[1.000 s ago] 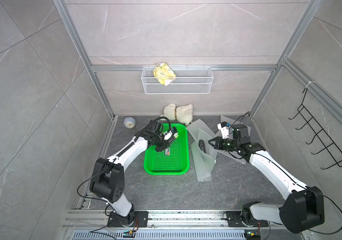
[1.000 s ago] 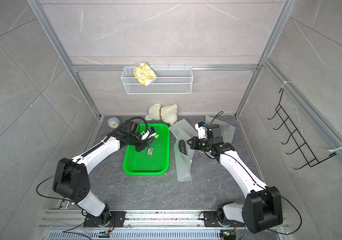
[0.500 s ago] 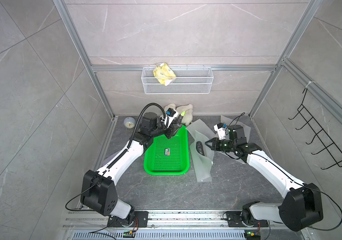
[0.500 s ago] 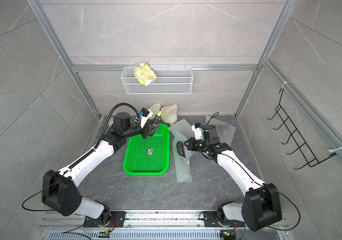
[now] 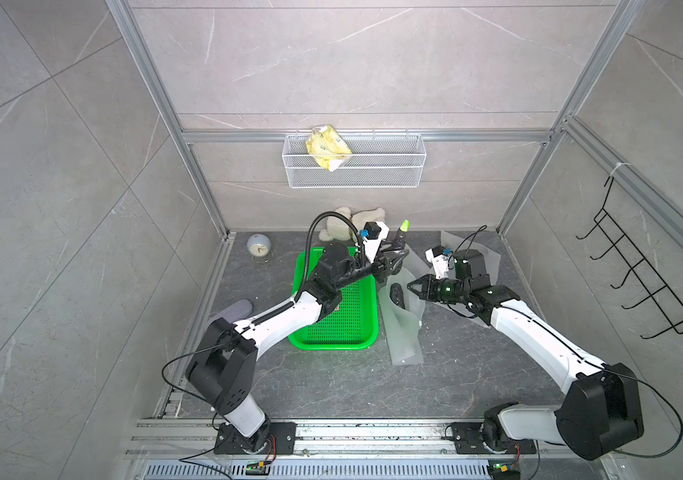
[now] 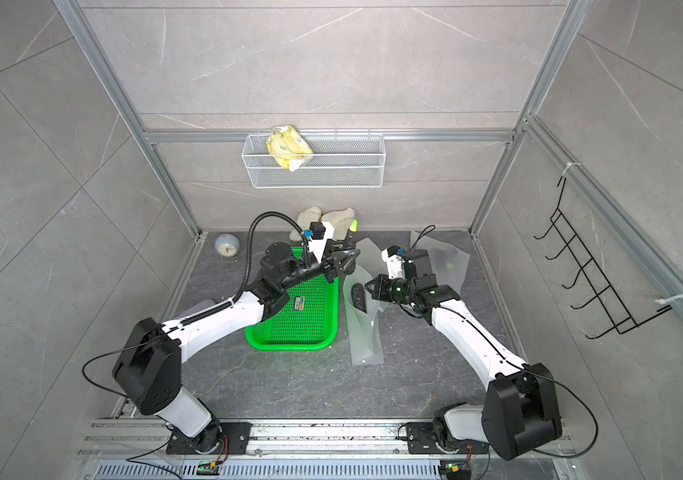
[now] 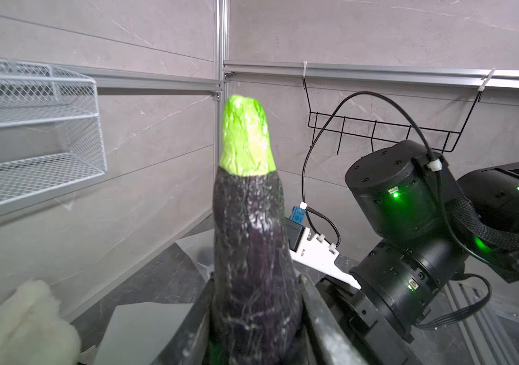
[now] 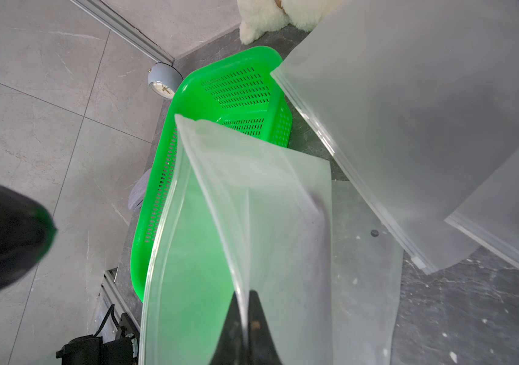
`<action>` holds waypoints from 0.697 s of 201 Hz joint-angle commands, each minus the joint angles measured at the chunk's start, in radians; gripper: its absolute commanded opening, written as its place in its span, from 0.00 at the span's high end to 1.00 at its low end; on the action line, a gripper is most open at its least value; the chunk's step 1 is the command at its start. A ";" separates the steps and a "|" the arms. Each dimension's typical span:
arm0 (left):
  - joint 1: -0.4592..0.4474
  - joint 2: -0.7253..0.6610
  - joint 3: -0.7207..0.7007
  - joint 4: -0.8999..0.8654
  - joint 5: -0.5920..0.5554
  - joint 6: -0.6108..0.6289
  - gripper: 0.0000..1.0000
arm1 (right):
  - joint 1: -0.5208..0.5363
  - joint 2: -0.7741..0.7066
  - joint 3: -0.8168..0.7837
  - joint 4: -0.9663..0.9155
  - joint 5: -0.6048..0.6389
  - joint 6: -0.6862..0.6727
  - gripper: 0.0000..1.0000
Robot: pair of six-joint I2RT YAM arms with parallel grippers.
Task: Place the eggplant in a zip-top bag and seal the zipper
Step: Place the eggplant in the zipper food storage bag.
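Observation:
The eggplant (image 7: 251,237), dark purple with a bright green stem end, stands upright in my left gripper (image 7: 255,316), which is shut on its lower body. In both top views the eggplant (image 5: 398,242) (image 6: 350,240) hangs above the tray's far right corner, beside the bag's mouth. The frosted zip-top bag (image 5: 402,332) (image 6: 362,332) lies right of the tray with its top edge lifted. My right gripper (image 8: 245,303) (image 5: 411,286) is shut on one lip of the bag (image 8: 220,221), and the mouth gapes toward the tray.
A green perforated tray (image 5: 331,328) sits mid-floor. More frosted bags (image 5: 489,257) lie behind my right arm. A small clock (image 5: 258,248), a white plush (image 5: 352,224) and a grey cloth (image 5: 235,309) are around the tray. A wire basket (image 5: 354,166) hangs on the back wall.
My left gripper has lifted the eggplant out of the tray and carried it back and right, to beside the bag. The right gripper keeps its hold on the bag's lip.

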 commanded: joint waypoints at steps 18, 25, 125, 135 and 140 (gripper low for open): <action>-0.018 0.042 -0.033 0.159 -0.024 -0.078 0.64 | 0.006 -0.014 0.017 0.007 0.011 0.004 0.99; -0.022 0.043 -0.042 0.161 -0.024 -0.078 0.64 | 0.006 -0.015 0.024 0.004 0.010 0.002 0.99; -0.053 0.056 -0.118 0.108 -0.016 -0.044 0.39 | 0.001 -0.034 0.079 0.031 0.069 0.052 1.00; -0.053 0.057 -0.118 0.108 -0.019 -0.040 0.35 | 0.001 -0.037 0.081 0.032 0.074 0.056 1.00; -0.053 0.055 -0.120 0.107 -0.024 -0.037 0.33 | 0.001 -0.040 0.082 0.031 0.079 0.056 1.00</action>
